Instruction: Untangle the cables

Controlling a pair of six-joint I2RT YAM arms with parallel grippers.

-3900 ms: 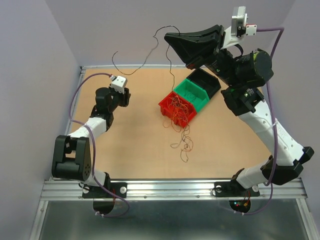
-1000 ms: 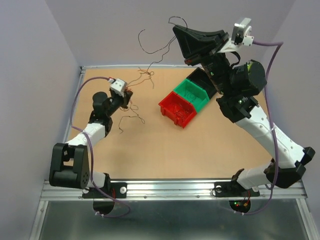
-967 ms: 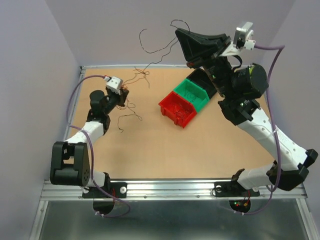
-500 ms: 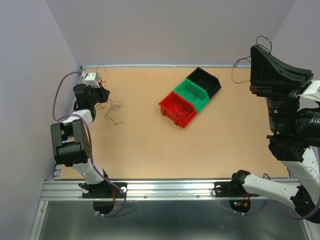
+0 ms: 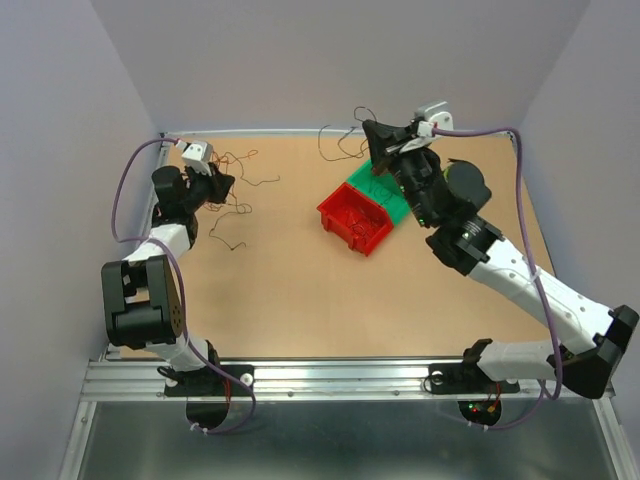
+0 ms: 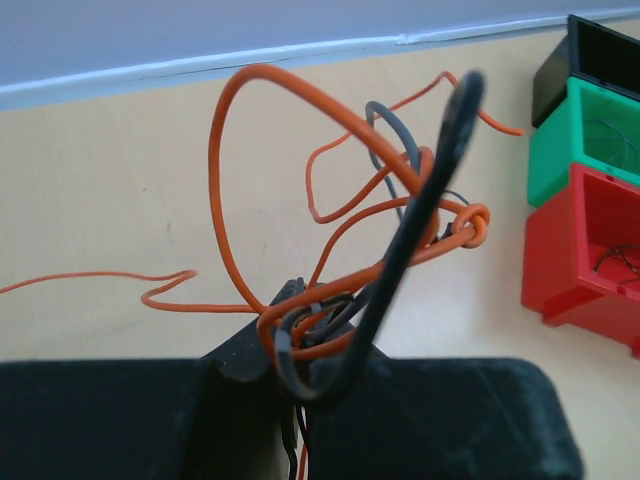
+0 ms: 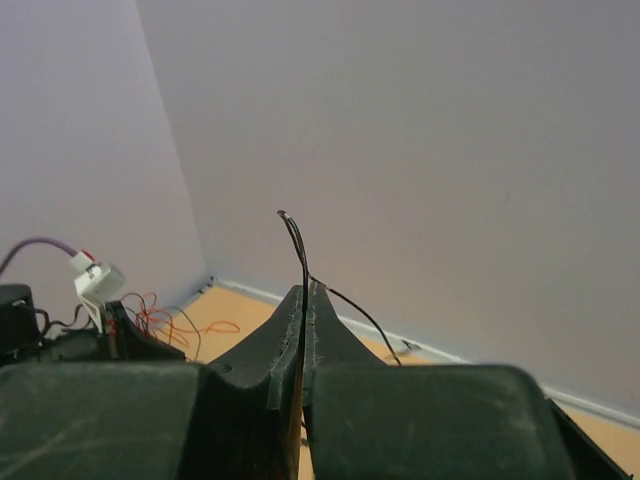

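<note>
Over by the far left corner of the table (image 5: 300,300), the left gripper (image 6: 300,335) is clenched on a knotted bunch of cables (image 6: 468,224). Orange and dark strands loop out from its fingers, and loose ends trail onto the tabletop near the far edge. The right gripper (image 7: 304,292) hangs raised above the far middle of the table, fingers pinched tight on 1 thin black wire (image 7: 298,250) that curls off toward the back wall. Beneath it sit a red bin (image 5: 352,218) and a green bin (image 5: 380,188), touching each other and well apart from the left bunch.
</note>
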